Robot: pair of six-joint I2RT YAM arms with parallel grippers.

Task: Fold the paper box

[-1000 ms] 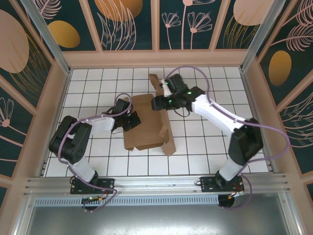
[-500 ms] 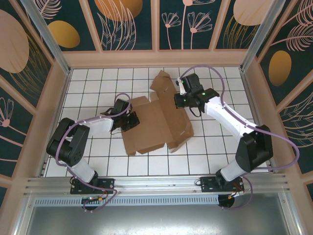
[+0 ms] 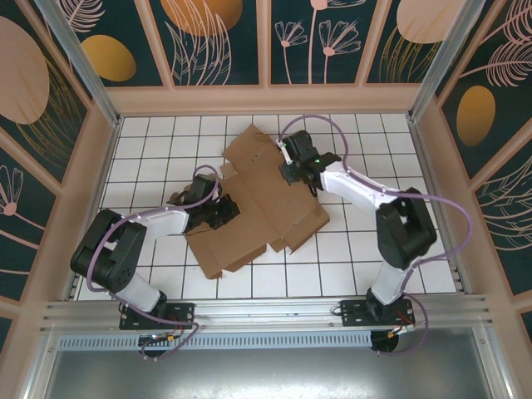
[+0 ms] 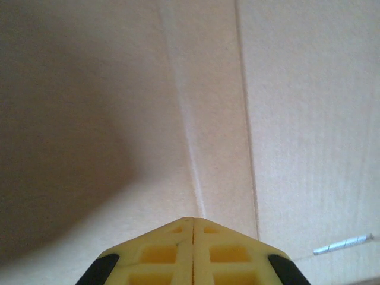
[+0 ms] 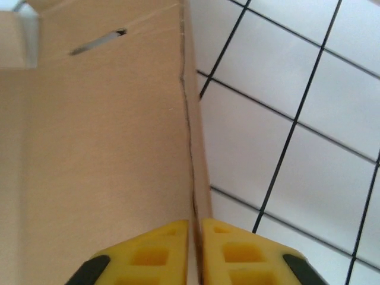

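Yellow-fingered, the right gripper point(image 5: 196, 240) is nearly closed on nothing above a thin edge of the paper box point(image 5: 101, 154); the cardboard edge runs beneath the gap between its jaws. The left gripper point(image 4: 193, 252) is closed on nothing, its tip close over a crease of the cardboard.

From above, the box lies opened out, mostly flat, in the middle of the white tiled table point(image 3: 357, 249). I judge that the flattening is well along. The next move asks the right arm to turn the edge down along the crease while the left presses the base.

The left arm lies over the left flaps and may block them. Purple cables point(image 3: 332, 125) loop near.
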